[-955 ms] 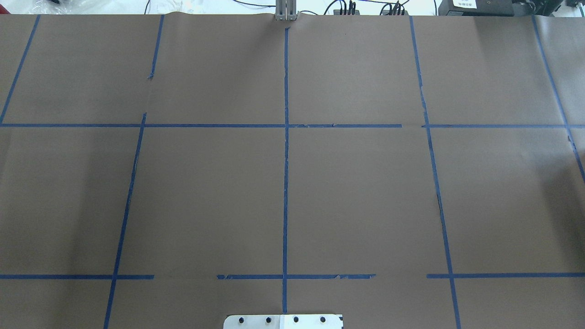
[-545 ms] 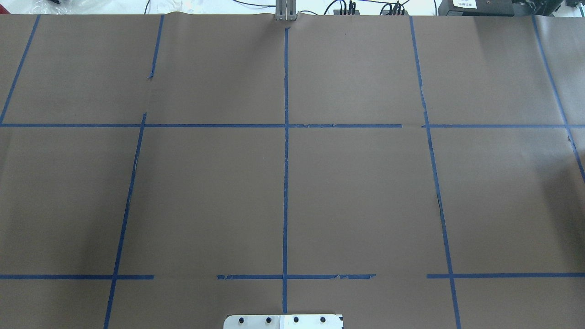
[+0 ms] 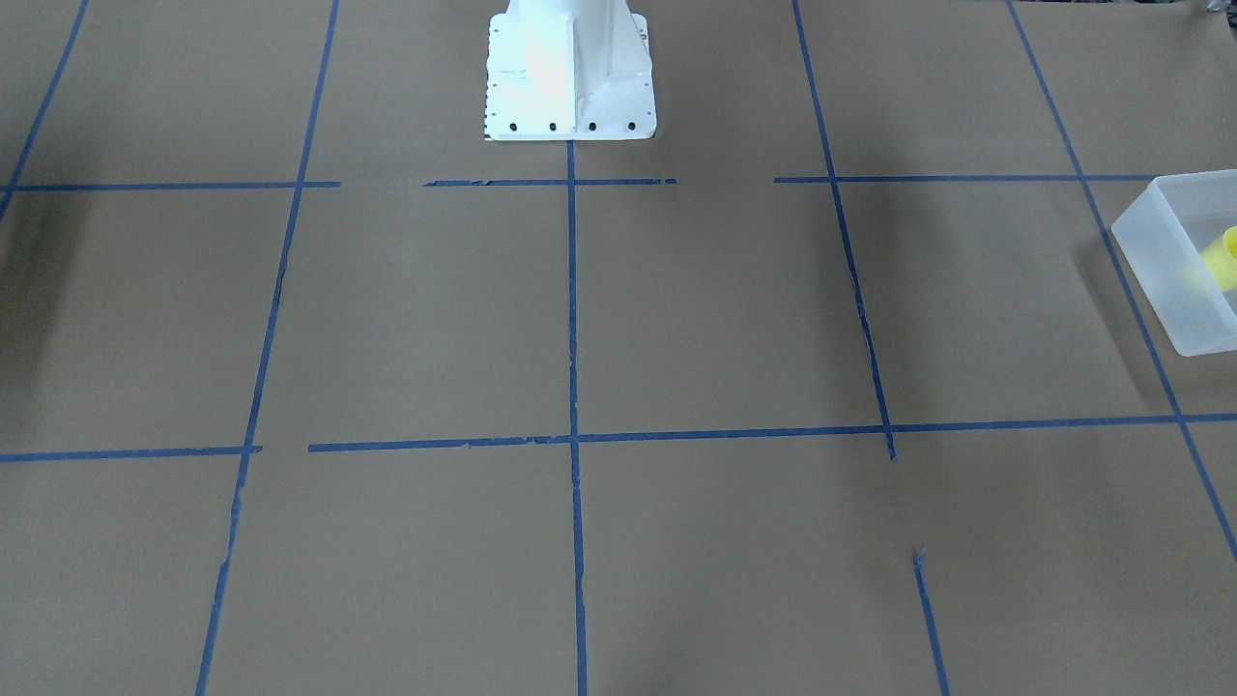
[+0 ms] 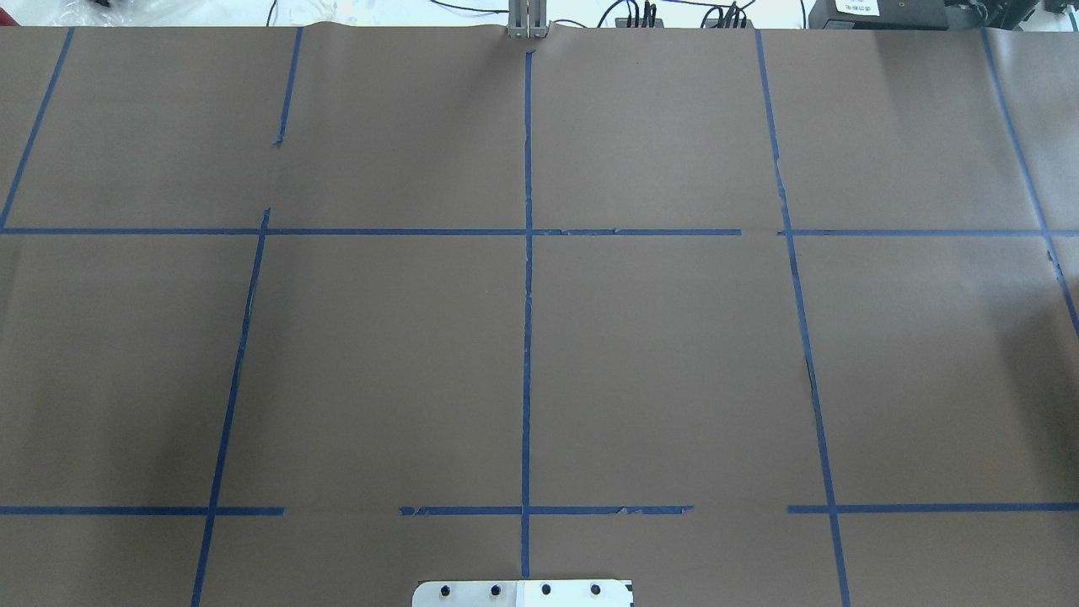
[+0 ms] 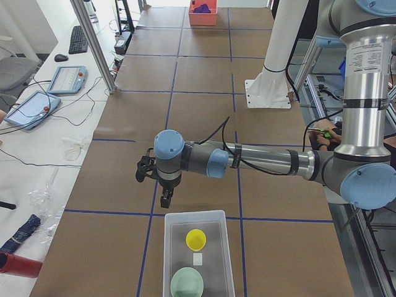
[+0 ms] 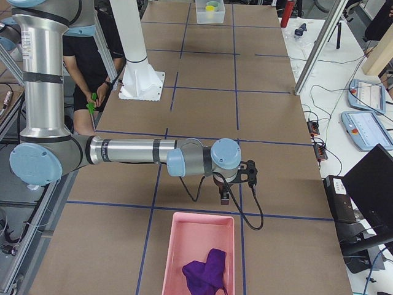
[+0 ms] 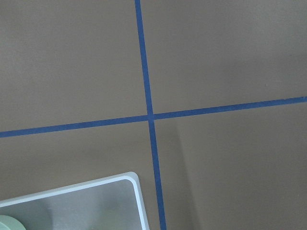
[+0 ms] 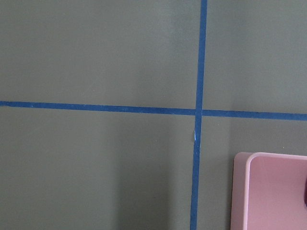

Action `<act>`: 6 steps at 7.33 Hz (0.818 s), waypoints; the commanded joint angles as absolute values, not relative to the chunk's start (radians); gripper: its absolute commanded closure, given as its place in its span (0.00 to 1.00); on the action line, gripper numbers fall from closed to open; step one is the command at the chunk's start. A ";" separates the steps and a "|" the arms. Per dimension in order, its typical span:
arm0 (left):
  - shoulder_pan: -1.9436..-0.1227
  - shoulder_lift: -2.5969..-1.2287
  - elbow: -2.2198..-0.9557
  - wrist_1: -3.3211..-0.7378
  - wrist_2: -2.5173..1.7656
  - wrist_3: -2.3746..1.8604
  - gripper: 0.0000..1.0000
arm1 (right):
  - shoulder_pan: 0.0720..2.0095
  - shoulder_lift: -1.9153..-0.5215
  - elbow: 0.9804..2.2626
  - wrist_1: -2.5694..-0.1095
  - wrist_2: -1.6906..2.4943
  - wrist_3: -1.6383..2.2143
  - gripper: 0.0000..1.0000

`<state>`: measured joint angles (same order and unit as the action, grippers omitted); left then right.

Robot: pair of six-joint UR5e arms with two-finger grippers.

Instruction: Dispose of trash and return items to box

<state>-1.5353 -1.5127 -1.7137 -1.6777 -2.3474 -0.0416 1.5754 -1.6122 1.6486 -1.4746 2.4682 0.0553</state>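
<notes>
Brown paper table (image 4: 379,362) with blue tape lines (image 4: 527,337) is mostly what the overhead view gives you, plus the white base plate (image 4: 523,593) at the bottom edge and some cables and black equipment along the top. No arms and no objects on the table show in it.

The side views are where the stuff is. From the left end you can see the frosted box (image 5: 218,247) with the yellow cup (image 5: 196,238) standing upright inside it. A mint-green bowl (image 5: 187,283) sits next to the cup, with a small white square (image 5: 197,259) between them. The left gripper (image 5: 164,199) hangs pointing down over bare paper, just past the box's short wall. Can't tell if its fingers are spread or pinched from that angle.

From the right end, the right gripper (image 6: 225,198) hangs the same way just off a pink bin (image 6: 184,233) with a purple cloth (image 6: 206,270) in it. Its fingers are unreadable too.

The front camera only clips the box at its right edge, with a sliver of cup showing. The wrist cams catch one corner each: the box with a bit of bowl on the left one, the pink bin on the right one.
</notes>
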 commanded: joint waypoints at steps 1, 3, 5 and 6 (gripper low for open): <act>-1.542 -1.511 -1.698 -1.675 -2.347 -0.040 0.00 | 1.575 -1.612 1.648 -1.476 2.468 0.055 0.00; -1.589 -1.513 -1.687 -1.675 -2.345 -0.040 0.00 | 1.575 -1.612 1.647 -1.476 2.467 0.055 0.00; -1.588 -1.509 -1.684 -1.675 -2.338 -0.040 0.00 | 1.575 -1.612 1.646 -1.476 2.467 0.055 0.00; -1.588 -1.506 -1.686 -1.675 -2.338 -0.040 0.00 | 1.575 -1.611 1.644 -1.476 2.467 0.055 0.00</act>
